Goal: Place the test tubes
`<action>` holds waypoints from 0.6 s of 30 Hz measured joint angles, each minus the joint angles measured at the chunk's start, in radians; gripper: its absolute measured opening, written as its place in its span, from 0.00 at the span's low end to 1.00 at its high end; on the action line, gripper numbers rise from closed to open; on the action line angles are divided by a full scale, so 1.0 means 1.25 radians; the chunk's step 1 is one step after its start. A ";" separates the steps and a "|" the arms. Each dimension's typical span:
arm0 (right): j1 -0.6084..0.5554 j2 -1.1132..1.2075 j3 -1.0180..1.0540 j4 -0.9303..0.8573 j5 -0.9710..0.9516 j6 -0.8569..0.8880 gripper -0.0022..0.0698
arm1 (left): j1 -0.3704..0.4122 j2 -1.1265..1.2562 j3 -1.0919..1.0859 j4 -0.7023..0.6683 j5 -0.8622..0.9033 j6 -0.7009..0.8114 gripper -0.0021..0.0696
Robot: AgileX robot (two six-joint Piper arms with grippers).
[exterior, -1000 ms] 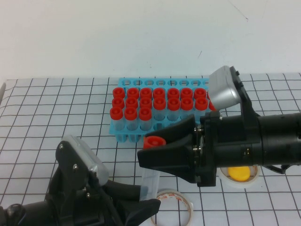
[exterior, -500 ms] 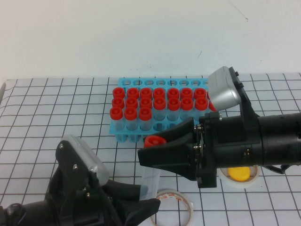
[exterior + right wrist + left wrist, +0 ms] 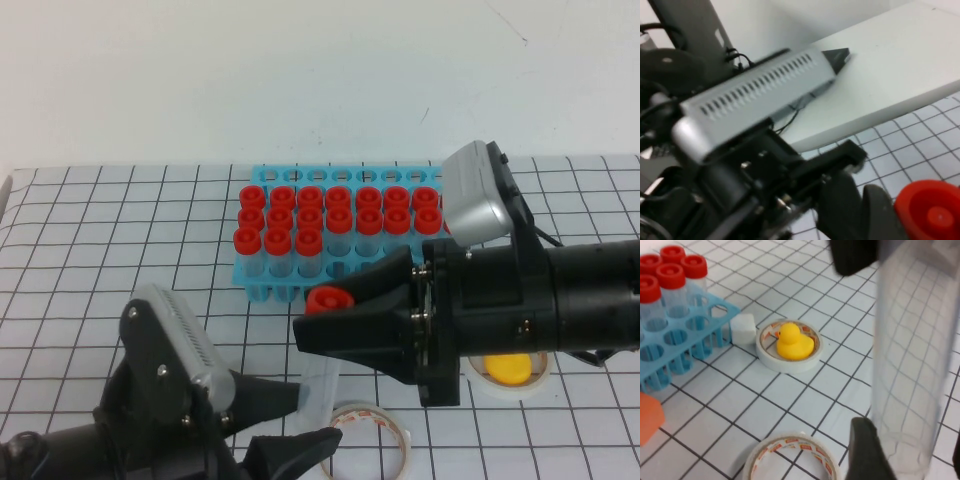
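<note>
The test tube (image 3: 322,385) hangs above the desk (image 3: 100,260), in front of the blue rack (image 3: 262,282), its red cap (image 3: 328,300) upward. The right gripper (image 3: 322,318) has its jaws clamped on it just under the cap. The left gripper (image 3: 315,420) sits at the tube's lower end with its jaws apart, seemingly not gripping.

I judge the task well along. Two rows of the rack are filled and a front row holds three tubes, with wells free beside them, so this tube is not yet seated.

The rack's right end is hidden behind the right arm. An orange shape (image 3: 650,417) at the left wrist view's edge is cut off.
</note>
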 joint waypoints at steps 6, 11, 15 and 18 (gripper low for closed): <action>0.000 -0.020 0.000 0.000 -0.104 -0.015 0.42 | 0.000 -0.048 0.000 0.000 -0.023 0.003 0.53; 0.000 -0.082 0.000 0.005 -0.213 -0.045 0.42 | 0.000 -0.139 0.000 0.029 -0.107 0.005 0.53; 0.000 -0.129 0.000 0.008 -0.263 -0.052 0.42 | 0.000 -0.240 0.000 0.106 -0.179 -0.031 0.39; 0.000 -0.159 0.000 0.012 -0.282 -0.052 0.42 | 0.000 -0.324 0.000 0.167 -0.206 -0.065 0.16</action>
